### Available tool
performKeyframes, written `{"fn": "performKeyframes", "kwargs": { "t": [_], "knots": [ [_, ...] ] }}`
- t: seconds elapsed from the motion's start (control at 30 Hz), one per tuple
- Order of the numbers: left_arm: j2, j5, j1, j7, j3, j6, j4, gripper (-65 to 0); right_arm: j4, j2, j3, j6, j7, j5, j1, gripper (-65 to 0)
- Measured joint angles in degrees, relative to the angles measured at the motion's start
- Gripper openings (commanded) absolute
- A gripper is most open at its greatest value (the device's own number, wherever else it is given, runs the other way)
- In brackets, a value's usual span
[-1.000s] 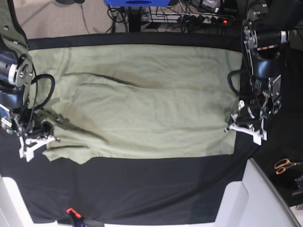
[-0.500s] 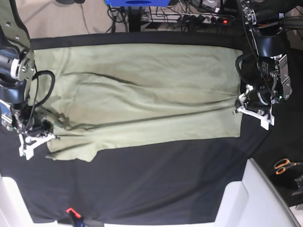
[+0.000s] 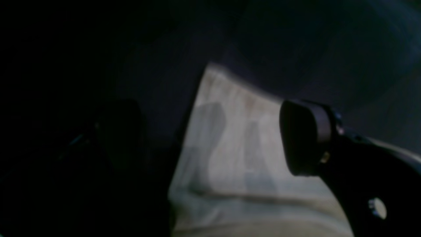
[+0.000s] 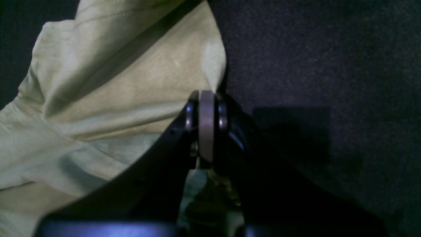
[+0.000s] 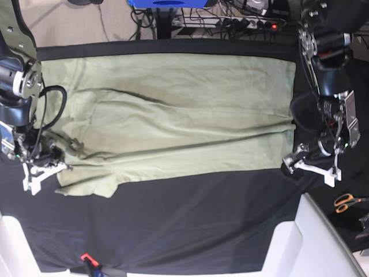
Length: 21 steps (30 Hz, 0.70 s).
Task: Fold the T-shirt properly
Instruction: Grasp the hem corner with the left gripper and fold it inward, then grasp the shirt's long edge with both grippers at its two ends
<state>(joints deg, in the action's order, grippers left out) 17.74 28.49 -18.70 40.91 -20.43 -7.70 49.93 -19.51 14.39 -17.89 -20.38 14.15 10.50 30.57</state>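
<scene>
The pale green T-shirt (image 5: 173, 115) lies spread across the black tablecloth (image 5: 184, 225). In the base view my left gripper (image 5: 312, 165) hangs open just off the shirt's right near corner, over black cloth. The left wrist view shows its wide-apart fingers (image 3: 306, 138) with the T-shirt (image 3: 236, 154) corner lying flat below, held by nothing. My right gripper (image 5: 41, 171) sits at the shirt's left near corner. Seen from the right wrist, that gripper (image 4: 206, 110) is shut, pinching the T-shirt (image 4: 108, 89) edge.
Orange-handled scissors (image 5: 347, 201) lie off the table at the right. A small red-tipped object (image 5: 86, 258) sits at the near cloth edge. Cables and a power strip (image 5: 248, 22) run behind the table's far edge.
My left gripper has opened, released the shirt's right edge and moved toward the near side. The shirt's near edge has shifted farther from the near table edge. My right gripper stays shut.
</scene>
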Motion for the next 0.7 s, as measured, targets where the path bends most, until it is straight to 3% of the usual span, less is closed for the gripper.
{"fn": "performKeyframes", "kwargs": {
  "t": [0.17,0.33,0.53,0.57,0.7],
  "knots": [
    [-1.09,-7.3,-4.13,-2.1,-0.13,0.22,-8.41,0.0,0.0,0.0,0.0,0.02,-0.04,-0.02,0.0,-65.0],
    [-2.21,-8.76,-7.8,-8.74,0.0,-0.81,-15.5,0.0,0.0,0.04,0.0,-0.04,-0.04,0.0,-0.02,-65.0],
    [-2.54,-9.29,-8.59,-10.49,-0.13,-0.7,-16.98,0.0,0.0,0.17,0.0,-0.02,0.0,-0.02,0.0,-65.0],
    [-2.73,-9.66,-8.59,-10.58,-0.11,-0.35,-16.94,-2.3,0.0,0.17,0.0,-0.02,-0.02,-0.02,-0.02,-65.0],
    [-2.78,-9.18,-8.26,-10.49,-0.11,-0.39,-17.05,-29.9,0.0,0.17,0.0,0.0,-0.02,-0.04,0.0,-65.0]
  ]
}}
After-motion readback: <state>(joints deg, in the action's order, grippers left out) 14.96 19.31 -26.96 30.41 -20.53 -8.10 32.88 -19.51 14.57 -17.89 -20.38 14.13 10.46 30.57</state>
